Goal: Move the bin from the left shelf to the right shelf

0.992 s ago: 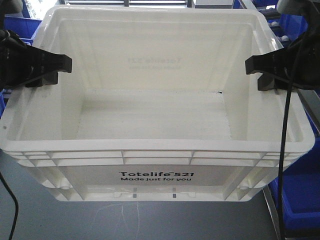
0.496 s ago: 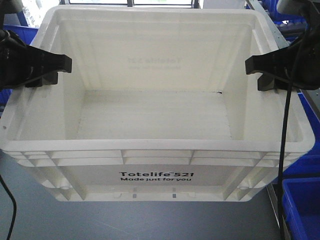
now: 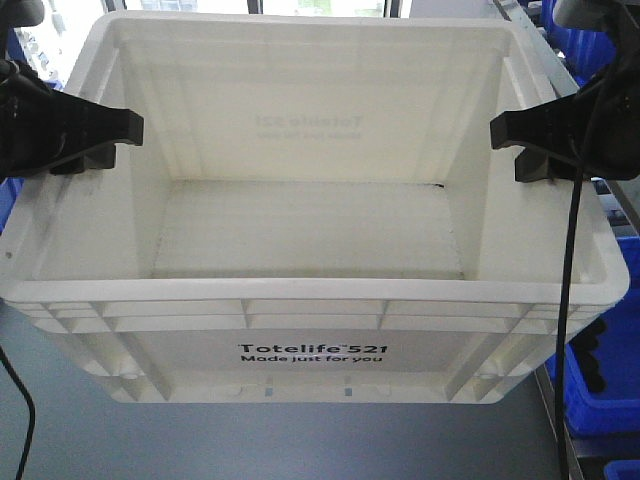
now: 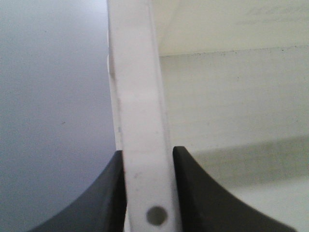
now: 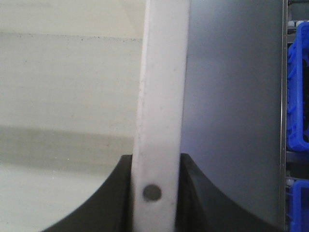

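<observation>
Carrying the bin (image 3: 300, 120), judging by left gripper (image 3: 118, 140) and right gripper (image 3: 510, 148) fingers clenched on its rims; next: level travel rightward.

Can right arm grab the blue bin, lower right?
Probably not: the right gripper is shut on the white bin rim, left gripper on the opposite rim, so it isn't free for the blue bin.

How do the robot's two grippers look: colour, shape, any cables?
Both the left gripper and the right gripper are matte black, with ribbed bodies and jaws that taper to blunt tips. In the wrist views the jaws have curved outer edges. A thin black cable runs down past the right one. No markings show.
</observation>
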You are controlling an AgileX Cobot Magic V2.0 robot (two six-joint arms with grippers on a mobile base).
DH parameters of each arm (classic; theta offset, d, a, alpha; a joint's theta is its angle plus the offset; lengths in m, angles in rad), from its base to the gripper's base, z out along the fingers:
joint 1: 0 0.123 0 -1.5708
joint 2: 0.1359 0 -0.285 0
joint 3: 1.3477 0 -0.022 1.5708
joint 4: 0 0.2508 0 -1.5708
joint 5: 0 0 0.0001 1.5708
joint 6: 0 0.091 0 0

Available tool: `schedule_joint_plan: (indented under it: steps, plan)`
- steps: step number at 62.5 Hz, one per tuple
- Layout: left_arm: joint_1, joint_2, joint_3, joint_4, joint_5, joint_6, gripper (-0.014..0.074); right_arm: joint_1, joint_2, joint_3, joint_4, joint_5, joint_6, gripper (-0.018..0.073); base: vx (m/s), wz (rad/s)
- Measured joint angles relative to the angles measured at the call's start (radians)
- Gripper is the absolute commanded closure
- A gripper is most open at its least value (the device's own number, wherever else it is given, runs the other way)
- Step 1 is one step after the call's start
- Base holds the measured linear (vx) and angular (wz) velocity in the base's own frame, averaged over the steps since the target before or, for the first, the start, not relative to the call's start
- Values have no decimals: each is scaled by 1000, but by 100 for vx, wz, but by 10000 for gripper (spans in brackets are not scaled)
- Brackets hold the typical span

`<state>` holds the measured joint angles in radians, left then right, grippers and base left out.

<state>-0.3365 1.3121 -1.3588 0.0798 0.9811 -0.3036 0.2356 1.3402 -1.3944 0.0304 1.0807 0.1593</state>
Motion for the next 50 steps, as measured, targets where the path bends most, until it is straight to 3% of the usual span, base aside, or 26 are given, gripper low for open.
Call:
schedule_joint_plan:
  steps: [50]
  plan:
    - [0,0,0,0,0,0,540,0,0,0,0,0,0,568,41,1]
